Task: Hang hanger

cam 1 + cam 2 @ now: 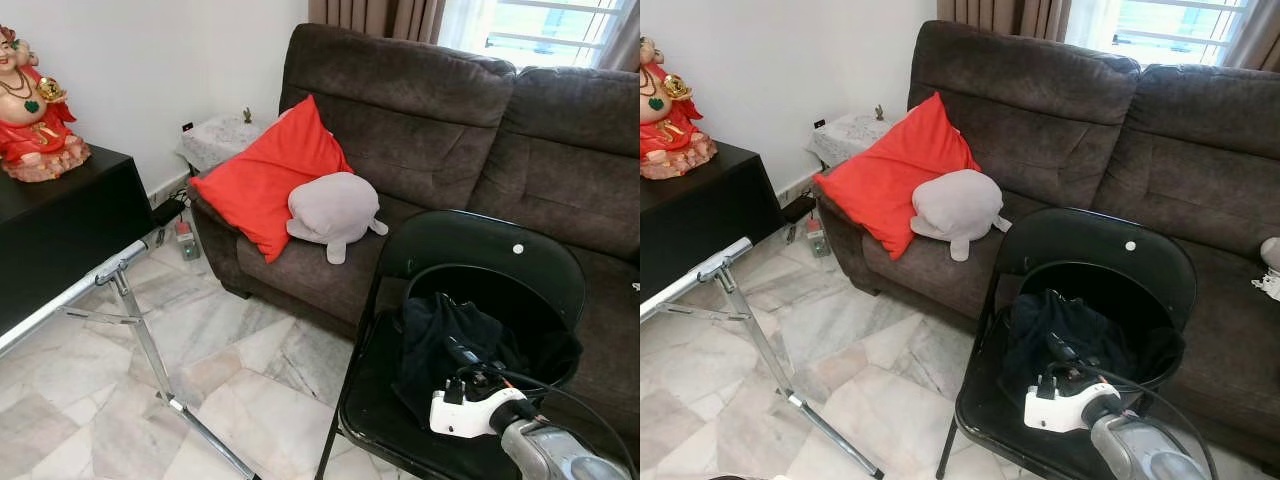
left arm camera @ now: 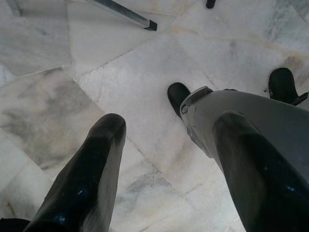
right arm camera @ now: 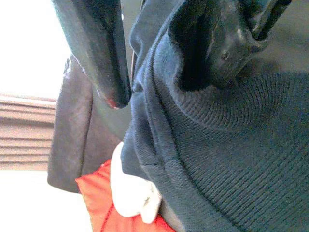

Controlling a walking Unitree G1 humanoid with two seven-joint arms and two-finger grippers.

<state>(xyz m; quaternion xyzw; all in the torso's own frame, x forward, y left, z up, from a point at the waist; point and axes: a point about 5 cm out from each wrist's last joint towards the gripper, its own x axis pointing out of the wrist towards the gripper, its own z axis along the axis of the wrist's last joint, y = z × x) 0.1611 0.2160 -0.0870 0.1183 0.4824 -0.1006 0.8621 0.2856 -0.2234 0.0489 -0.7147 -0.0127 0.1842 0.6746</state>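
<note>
A dark navy knit garment (image 1: 440, 335) hangs over the rim of a black bin on a black folding chair (image 1: 480, 250); no hanger can be made out in its folds. My right gripper (image 1: 466, 362) reaches into the garment from the front. In the right wrist view its two black fingers (image 3: 99, 53) stand either side of a ribbed fold of the garment (image 3: 231, 159), wide open. My left gripper (image 2: 169, 123) hangs idle and open over the marble floor. A chrome rack rail (image 1: 110, 270) stands at the left.
A brown sofa (image 1: 560, 150) with a red cushion (image 1: 270, 175) and a grey plush (image 1: 335, 210) stands behind the chair. A black table (image 1: 60, 215) carries a red figurine (image 1: 30, 110) at the left. Open marble floor (image 1: 230, 350) lies between rack and chair.
</note>
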